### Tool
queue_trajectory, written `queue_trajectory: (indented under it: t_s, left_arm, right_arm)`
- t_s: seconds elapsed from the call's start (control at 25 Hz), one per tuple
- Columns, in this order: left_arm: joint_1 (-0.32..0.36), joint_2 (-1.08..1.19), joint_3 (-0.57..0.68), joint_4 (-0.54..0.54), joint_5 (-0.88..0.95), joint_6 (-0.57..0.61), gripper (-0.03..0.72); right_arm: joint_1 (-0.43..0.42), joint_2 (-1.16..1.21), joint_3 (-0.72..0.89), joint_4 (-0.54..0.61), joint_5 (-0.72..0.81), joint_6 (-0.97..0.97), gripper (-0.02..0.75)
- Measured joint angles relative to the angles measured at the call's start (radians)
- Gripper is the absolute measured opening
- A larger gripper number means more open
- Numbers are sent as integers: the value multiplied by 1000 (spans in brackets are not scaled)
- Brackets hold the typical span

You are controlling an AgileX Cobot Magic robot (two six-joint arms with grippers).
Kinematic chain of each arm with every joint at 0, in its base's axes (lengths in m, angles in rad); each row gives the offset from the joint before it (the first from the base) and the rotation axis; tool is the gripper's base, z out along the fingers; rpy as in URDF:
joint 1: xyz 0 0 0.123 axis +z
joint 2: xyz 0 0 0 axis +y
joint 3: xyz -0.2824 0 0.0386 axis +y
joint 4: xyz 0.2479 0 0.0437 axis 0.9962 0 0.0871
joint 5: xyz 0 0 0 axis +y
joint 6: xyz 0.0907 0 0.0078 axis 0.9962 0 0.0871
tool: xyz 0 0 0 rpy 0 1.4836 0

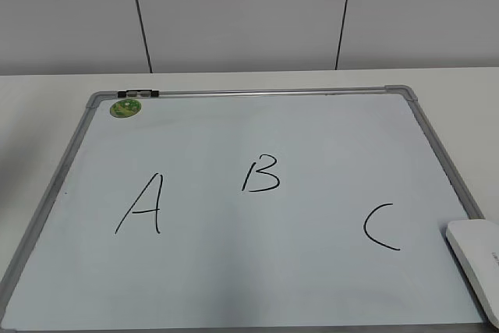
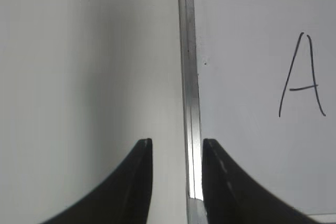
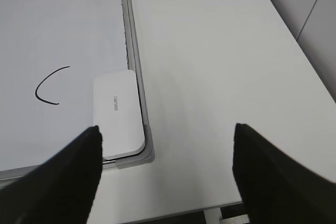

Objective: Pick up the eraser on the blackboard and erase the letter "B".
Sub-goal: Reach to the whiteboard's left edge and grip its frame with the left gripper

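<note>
The blackboard (image 1: pixel 257 286) is a white board with a grey frame lying flat on the table. It bears a black "A" (image 1: pixel 142 205), the letter "B" (image 1: pixel 260 174) in the middle and a "C" (image 1: pixel 380 226). A white oblong block lies on the board's near right corner; it also shows in the right wrist view (image 3: pixel 117 113). My right gripper (image 3: pixel 167 129) is open above the table just right of that corner. My left gripper (image 2: pixel 177 142) is open and empty, high above the board's left frame (image 2: pixel 189 77) near the "A" (image 2: pixel 303 77). Neither gripper shows in the exterior view.
A small round green eraser (image 1: pixel 125 106) sits at the board's far left corner next to a dark clip (image 1: pixel 137 93). The white table (image 3: pixel 220 66) extends right of the board to its edge (image 3: pixel 294 40). A grey panelled wall (image 1: pixel 249 13) stands behind.
</note>
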Motion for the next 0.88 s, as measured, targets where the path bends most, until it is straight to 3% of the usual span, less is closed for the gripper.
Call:
queue_trajectory:
  t_s: [0.6,0.88]
  left_arm:
    - [0,586,-336,-10,31,11,241]
    - [0,697,-379,-86,46,76,241]
  right_arm:
    - [0,0,0,0,0,0,573]
    - [0,0,0,0,0,0,573]
